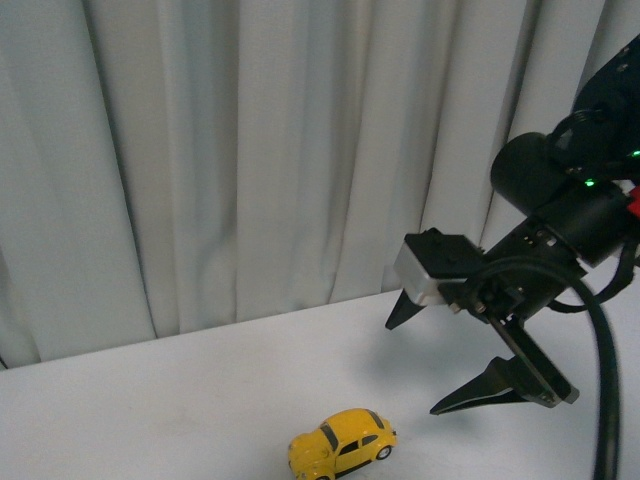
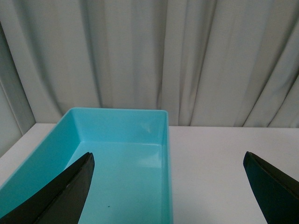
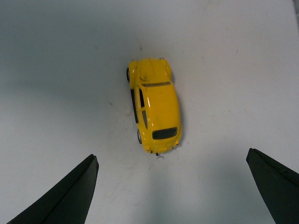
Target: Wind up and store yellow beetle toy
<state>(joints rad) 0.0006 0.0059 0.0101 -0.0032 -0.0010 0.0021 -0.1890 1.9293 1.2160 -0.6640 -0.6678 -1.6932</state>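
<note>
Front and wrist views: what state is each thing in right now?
yellow beetle toy: upright on its wheels, ungripped.
right end effector: open, empty, off the table.
left end effector: open, empty.
teal bin: open-topped, nothing visible inside.

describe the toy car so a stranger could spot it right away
On the white table before the pale grey curtain, look near the open black right gripper. The small glossy yellow Beetle-shaped toy car sits there alone, the only yellow thing in view.

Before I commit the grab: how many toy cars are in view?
1. The yellow beetle toy stands on the table, near the open right gripper. The turquoise bin shows none, though its near end is hidden.
</note>
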